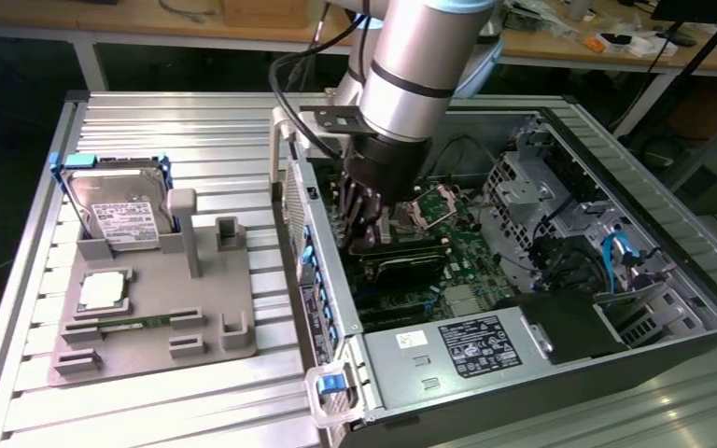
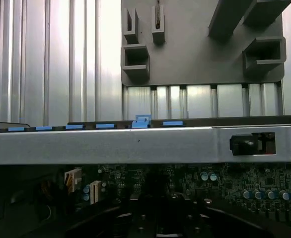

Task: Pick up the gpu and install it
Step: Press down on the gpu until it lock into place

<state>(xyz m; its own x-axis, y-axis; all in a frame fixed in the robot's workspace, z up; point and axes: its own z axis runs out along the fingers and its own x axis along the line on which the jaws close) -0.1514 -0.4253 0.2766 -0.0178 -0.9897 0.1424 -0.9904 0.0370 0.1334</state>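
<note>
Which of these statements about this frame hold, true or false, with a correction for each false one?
1. The arm's gripper is down inside the open black computer case, over the green motherboard. True.
2. The silver white-labelled hard drive lies inside the case. False: it stands in the grey plastic parts holder on the ribbed metal table, at the exterior view's left.
3. The small narrow green memory stick sits in a slot of the grey holder. True.
4. The case's side panel is fitted and shut. False: the side is open, with the board and cables exposed.
5. The gripper hovers above the grey holder. False: it is within the case.
</note>
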